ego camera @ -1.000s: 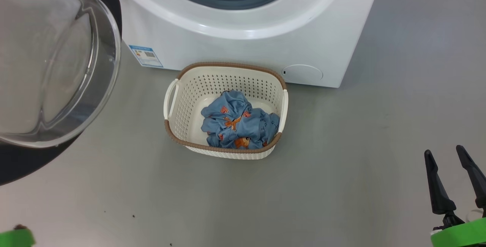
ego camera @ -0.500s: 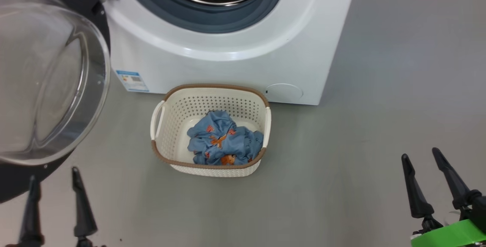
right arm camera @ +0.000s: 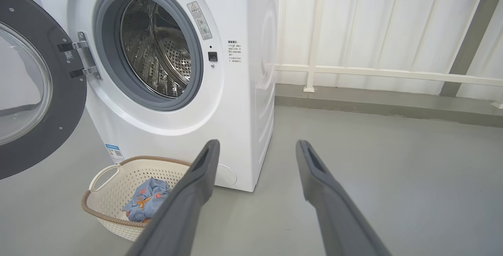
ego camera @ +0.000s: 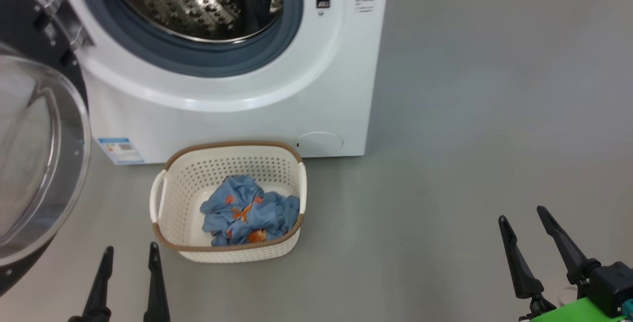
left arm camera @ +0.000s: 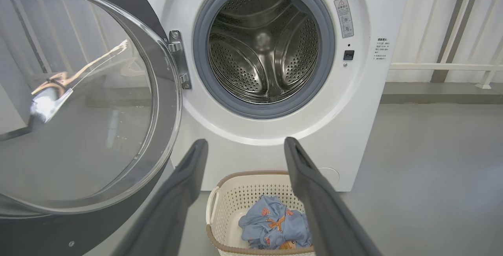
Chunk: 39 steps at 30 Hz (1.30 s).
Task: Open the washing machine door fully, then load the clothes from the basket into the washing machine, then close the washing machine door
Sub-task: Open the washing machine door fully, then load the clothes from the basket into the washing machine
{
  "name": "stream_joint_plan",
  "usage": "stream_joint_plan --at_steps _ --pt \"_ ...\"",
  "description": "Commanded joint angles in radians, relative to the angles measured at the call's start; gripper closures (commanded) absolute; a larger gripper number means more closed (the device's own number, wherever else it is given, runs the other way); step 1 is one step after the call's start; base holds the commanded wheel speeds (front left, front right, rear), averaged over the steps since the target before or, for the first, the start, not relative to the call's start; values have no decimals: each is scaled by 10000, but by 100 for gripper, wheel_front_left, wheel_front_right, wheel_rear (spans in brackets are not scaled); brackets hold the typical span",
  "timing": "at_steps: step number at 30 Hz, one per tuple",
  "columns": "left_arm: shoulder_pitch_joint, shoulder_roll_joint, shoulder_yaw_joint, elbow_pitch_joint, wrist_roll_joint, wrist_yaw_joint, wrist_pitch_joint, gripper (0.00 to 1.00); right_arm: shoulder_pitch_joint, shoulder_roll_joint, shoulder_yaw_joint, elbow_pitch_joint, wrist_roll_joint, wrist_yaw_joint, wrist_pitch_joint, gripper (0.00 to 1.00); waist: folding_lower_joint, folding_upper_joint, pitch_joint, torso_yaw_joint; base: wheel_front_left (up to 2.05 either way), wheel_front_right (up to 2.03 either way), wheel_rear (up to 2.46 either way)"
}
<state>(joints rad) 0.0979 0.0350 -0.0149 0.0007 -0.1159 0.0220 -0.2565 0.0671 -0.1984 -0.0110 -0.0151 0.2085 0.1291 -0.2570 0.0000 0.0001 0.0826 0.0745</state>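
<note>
The washing machine (ego camera: 237, 114) stands white and boxy, and its steel drum (left arm camera: 263, 47) is exposed. The washing machine door (ego camera: 39, 163) hangs swung out to the left, glass bowl facing me, and it also shows in the wrist views (left arm camera: 78, 110) (right arm camera: 67, 110). The cream basket (ego camera: 232, 168) sits on the floor against the machine's front. It holds the clothes (ego camera: 247, 213), a crumpled light blue garment with orange prints. My left gripper (ego camera: 131, 248) is open, just short of the basket's near left corner. My right gripper (ego camera: 522, 213) is open, far to the right over bare floor.
A blue sticker (ego camera: 121, 150) marks the machine's lower left front. Grey floor (ego camera: 470, 139) stretches to the right of the machine. Behind it runs a white panelled wall with a horizontal rail (right arm camera: 385, 73) and a low kerb.
The head camera has tilted up and swung right, so the drum now shows and the basket sits lower left. My left gripper's fingers have come into view, open. The basket and clothes lie unchanged.
</note>
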Motion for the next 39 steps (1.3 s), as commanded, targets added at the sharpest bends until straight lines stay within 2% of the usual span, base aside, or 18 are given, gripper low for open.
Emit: stream_joint_plan --at_steps 1,11,32,39 --pt "-125 158 250 16 26 -70 -53 0 64 -146 256 -226 -199 16 -47 0 0 -1 -445 -484 0 0 0" --pt "-38 233 287 411 -44 -89 -53 0 274 -55 338 -326 -246 16 -47 0 0 -1 -849 -1019 0 0 0" --pt "-89 306 245 442 -179 -10 -53 0 233 19 338 -287 -156 16 -47 0 0 -1 -930 -980 0 0 0" --pt "-127 316 225 410 -82 141 -53 0 215 45 321 -250 -121 16 -47 0 0 -1 -928 -1017 0 0 0"
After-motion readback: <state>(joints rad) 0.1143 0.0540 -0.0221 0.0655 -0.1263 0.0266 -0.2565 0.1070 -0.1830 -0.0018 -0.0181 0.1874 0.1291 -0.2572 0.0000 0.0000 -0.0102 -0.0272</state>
